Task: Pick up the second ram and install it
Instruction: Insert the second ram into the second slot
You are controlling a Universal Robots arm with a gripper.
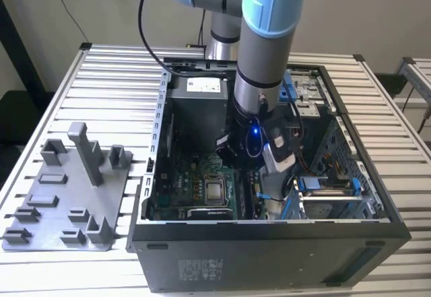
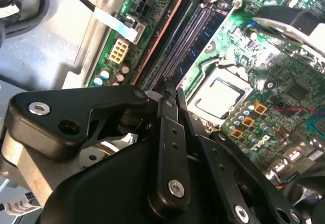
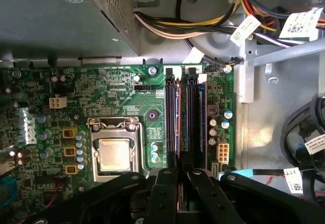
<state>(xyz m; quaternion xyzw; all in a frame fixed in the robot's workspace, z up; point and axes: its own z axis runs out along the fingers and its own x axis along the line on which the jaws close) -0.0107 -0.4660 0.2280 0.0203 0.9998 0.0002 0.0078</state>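
Observation:
My gripper [image 1: 271, 199] reaches deep into the open computer case, down at the green motherboard [image 1: 192, 186]. In both wrist views its black fingers are pinched together over the long black memory slots [image 2: 185, 36], about midway along them. In the first wrist view the gripper [image 3: 183, 173] closes on a thin upright board with a brownish top edge. This is the second ram [image 3: 178, 127], and it runs along the slots away from the fingertips. A blue board edge [image 3: 203, 112] stands in the slot beside it. In the second wrist view the gripper [image 2: 170, 88] hides the ram.
The CPU socket [image 3: 114, 155] lies beside the slots. Bundled cables [image 3: 203, 26] and the power supply box [image 3: 56, 16] crowd the far end. A blue drive bracket [image 1: 330, 188] sits at the exterior view's right. A grey holder tray [image 1: 60, 223] lies outside the case [image 1: 269, 260].

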